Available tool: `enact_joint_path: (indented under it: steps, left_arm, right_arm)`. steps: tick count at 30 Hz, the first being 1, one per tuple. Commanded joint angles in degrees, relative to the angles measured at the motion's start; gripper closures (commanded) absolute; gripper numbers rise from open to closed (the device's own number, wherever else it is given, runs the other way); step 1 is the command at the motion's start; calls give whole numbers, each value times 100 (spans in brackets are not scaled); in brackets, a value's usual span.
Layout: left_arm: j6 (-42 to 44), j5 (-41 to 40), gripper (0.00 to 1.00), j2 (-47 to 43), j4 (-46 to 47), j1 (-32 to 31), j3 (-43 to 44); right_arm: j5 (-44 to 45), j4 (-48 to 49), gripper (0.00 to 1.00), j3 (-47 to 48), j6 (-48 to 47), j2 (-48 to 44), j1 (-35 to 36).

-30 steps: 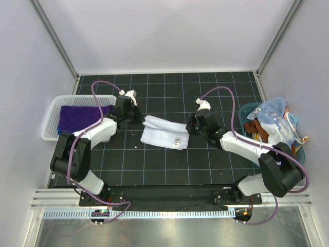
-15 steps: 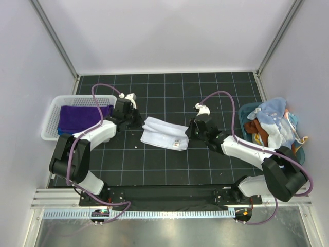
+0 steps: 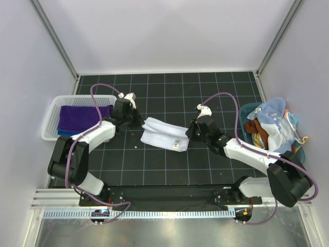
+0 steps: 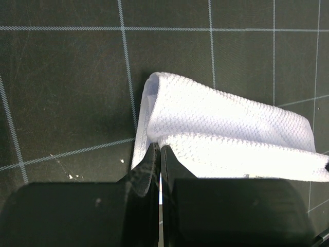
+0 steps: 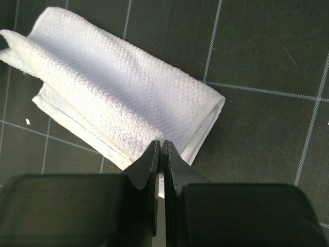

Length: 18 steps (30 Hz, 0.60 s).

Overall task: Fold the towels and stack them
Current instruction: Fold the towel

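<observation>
One white basket (image 3: 50, 123) sits at the left edge of the overhead view. A purple towel (image 3: 77, 117) fills it and hides most of a blue cloth beneath. Just right of it, the left gripper (image 3: 138, 119) reaches the left end of the white towel (image 3: 164, 134), which lies rumpled and partly folded at the centre of the black gridded table (image 3: 154, 164). From above, the wrist covers its fingertips.

In the left wrist view, the left gripper's (image 4: 160, 152) jaws are pressed together on the towel's (image 4: 221, 128) lower edge, and the gripper body cuts off the cloth below. At the towel's right end, the right gripper (image 3: 189, 133) is likewise masked from above. Its own camera shows the right gripper's (image 5: 159, 146) jaws nipping the towel's (image 5: 118, 103) hem.

At far right, a heap of mixed cloths (image 3: 272, 123) buries most of a teal bin (image 3: 245, 109).
</observation>
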Motion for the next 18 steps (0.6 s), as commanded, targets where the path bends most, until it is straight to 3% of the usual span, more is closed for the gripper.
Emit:
enact_joint_path:
  steps: [1, 9, 18]
  left_arm:
    - [106, -209, 100, -197, 59, 37, 1]
    - [89, -218, 99, -170, 111, 28, -139]
    - [1, -95, 89, -152, 234, 28, -403]
  right_arm:
    - [108, -69, 98, -26, -18, -219, 31]
    - [-32, 124, 97, -245, 96, 70, 172]
    - [-41, 283, 97, -316, 131, 326, 251]
